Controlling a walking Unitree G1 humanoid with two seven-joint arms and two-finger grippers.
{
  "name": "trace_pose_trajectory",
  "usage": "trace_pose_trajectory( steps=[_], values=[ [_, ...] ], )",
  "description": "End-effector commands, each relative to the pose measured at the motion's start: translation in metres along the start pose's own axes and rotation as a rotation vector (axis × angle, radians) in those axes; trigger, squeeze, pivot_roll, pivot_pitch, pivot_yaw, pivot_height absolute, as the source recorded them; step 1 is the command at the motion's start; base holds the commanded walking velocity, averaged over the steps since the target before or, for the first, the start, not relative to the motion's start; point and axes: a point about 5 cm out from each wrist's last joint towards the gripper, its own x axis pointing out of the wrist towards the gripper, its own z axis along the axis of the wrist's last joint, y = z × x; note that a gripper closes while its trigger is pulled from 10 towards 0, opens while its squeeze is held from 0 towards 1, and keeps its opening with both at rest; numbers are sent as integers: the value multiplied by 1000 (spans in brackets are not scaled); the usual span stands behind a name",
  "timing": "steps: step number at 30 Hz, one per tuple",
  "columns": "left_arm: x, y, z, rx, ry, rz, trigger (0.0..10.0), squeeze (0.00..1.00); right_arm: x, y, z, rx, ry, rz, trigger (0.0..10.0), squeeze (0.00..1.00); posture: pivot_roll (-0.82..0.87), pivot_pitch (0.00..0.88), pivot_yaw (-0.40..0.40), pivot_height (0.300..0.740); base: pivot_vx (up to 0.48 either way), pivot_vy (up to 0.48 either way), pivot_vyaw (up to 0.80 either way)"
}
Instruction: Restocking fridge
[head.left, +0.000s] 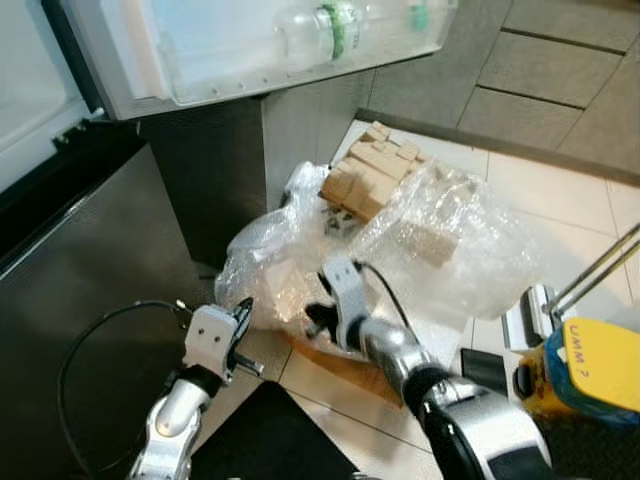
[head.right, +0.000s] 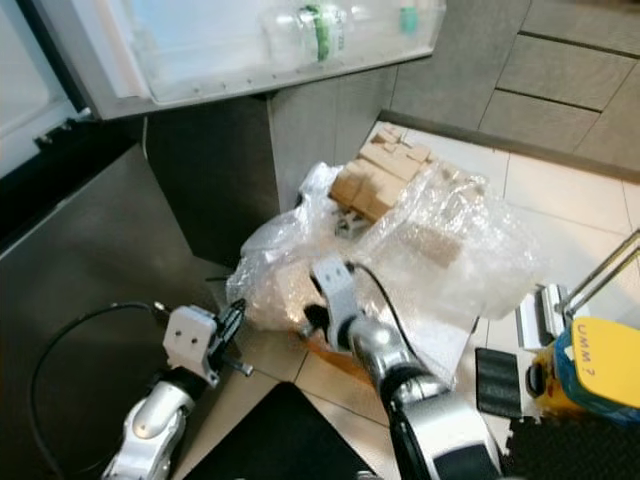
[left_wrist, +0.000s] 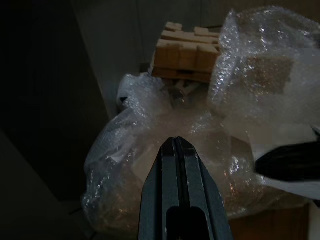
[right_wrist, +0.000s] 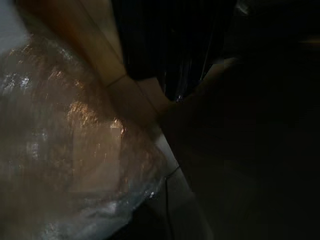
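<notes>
An open fridge door (head.left: 240, 50) is seen at the top of the head views, with a clear bottle (head.left: 320, 30) lying in its door shelf. Below it, on the tiled floor (head.left: 560, 190), a heap of clear bubble wrap (head.left: 440, 240) is spread over a cardboard piece, and a stack of tan wooden blocks (head.left: 370, 175) lies at its far edge.

The left tool (head.left: 240, 335) is held just beside the near left edge of the wrap; in the left wrist view its two black fingers (left_wrist: 182, 200) are pressed together with nothing between them, pointing at the wrap.

The right tool (head.left: 318, 320) is lowered to the near edge of the wrap. Whether its fingers are apart cannot be told: the right wrist view is dark, and only the glinting wrap, a strip of cardboard (right_wrist: 125, 90), floor tiles and the dark shape of the fingers are made out.

A yellow device (head.left: 590, 375) stands on the floor at the robot's right.
</notes>
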Motion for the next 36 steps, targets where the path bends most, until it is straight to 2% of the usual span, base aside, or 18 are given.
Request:
trace_pose_trajectory(
  steps=[1,2,3,4,5,9,10,11,12,15,20,27,28,29,30,31,32,36],
  values=[
    [-2,-7,-5,-10,21,-17,10000,0,0,-6,26,4,-188,-29,10000,0,-89,135,-5,740,0,0,0],
    [0,-7,-4,-14,15,-15,10000,0,-3,-9,37,17,-293,-45,10000,0,-91,136,-2,740,0,0,0],
    [0,-7,-4,-14,15,-15,10000,0,-3,-9,37,17,-293,-45,10000,0,-91,136,-2,740,0,0,0],
    [3,-6,-1,-16,3,-15,10000,0,-8,-12,66,-15,-477,-70,10000,0,-91,135,-1,740,0,0,0],
    [3,-6,-1,-16,3,-15,10000,0,-8,-12,66,-15,-477,-70,10000,0,-91,135,-1,740,0,0,0],
    [8,-6,3,-8,-13,-16,10000,0,-15,-17,129,-108,-743,-107,10000,0,-97,130,4,740,0,0,0],
    [8,-6,3,-8,-13,-16,10000,0,-15,-17,129,-108,-743,-107,10000,0,-97,130,4,740,0,0,0],
    [9,-6,3,-6,-16,-16,10000,0,-16,-18,151,-121,-806,-112,10000,0,-97,128,5,740,0,0,0],
    [9,-6,3,-6,-16,-16,10000,0,-16,-18,151,-121,-806,-112,10000,0,-97,128,5,740,0,0,0],
    [11,-6,5,-5,-26,-17,10000,0,-17,-15,200,-160,-943,-115,10000,0,-97,121,2,740,0,0,0],
    [12,-4,7,-3,-38,-9,10000,0,-14,-10,239,-178,-1014,-94,10000,0,-92,121,-5,740,0,0,0],
    [9,-4,9,-1,-48,2,10000,0,-6,0,264,-182,-999,-42,10000,0,-77,127,-20,740,0,0,0],
    [8,-4,9,0,-48,7,10000,0,-4,2,267,-181,-992,-29,6902,0,-73,131,-25,740,0,0,0],
    [8,-4,9,0,-48,7,10000,0,-4,2,267,-181,-992,-29,6902,0,-73,131,-25,740,0,0,0],
    [7,-3,9,0,-49,12,10000,0,-3,4,270,-181,-985,-20,2824,0,-67,134,-31,740,0,0,0],
    [7,-3,9,0,-49,12,10000,0,-3,4,270,-181,-985,-20,2824,0,-67,134,-31,740,0,0,0],
    [5,-3,9,1,-49,17,10000,0,-1,6,273,-174,-980,-13,0,0,-56,141,-40,740,0,0,0],
    [2,-2,9,5,-49,24,10000,0,1,8,279,-163,-976,-8,0,0,-42,150,-49,740,0,0,0]
  ],
)
